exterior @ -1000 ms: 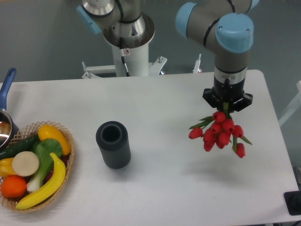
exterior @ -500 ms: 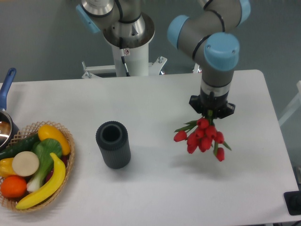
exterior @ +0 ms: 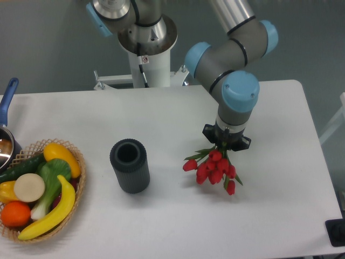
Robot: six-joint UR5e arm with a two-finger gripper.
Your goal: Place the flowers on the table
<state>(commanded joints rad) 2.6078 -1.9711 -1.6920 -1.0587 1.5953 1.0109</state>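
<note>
A bunch of red tulips [exterior: 213, 169] with green leaves hangs heads-down from my gripper [exterior: 226, 141], right of the table's middle. The gripper points straight down and is shut on the stems. The flower heads are low, close to the white table [exterior: 161, 113]; I cannot tell whether they touch it. A dark ribbed vase [exterior: 130, 165] stands upright and empty to the left of the flowers, well apart from them.
A wicker basket [exterior: 75, 189] with a banana, an orange, a yellow pepper and greens sits at the left front. A pot with a blue handle [exterior: 7, 102] is at the left edge. A black object [exterior: 336, 232] lies at the right front corner.
The gripper has moved left and down with the tulips, from near the right side towards the table's middle. The flowers now hang lower, near the tabletop.
</note>
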